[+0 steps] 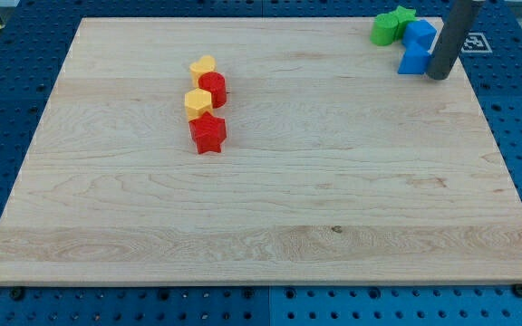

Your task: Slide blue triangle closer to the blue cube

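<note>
My tip [437,76], the end effector of this arm, is a plain dark rod with nothing to clench or release, and it stands on the table [270,217] near the view's top right corner, touching or just beside the right edge of the blue triangle [413,61]. That blue triangle lies right below the blue cube [419,34], the two apparently touching, with a green cylinder [385,29] and another green block [404,14] just left of the cube. Well apart, toward the view's left, a yellow block [203,68], a red cylinder [213,89], a second yellow block [198,101] and a red star [208,133] form a close column.
</note>
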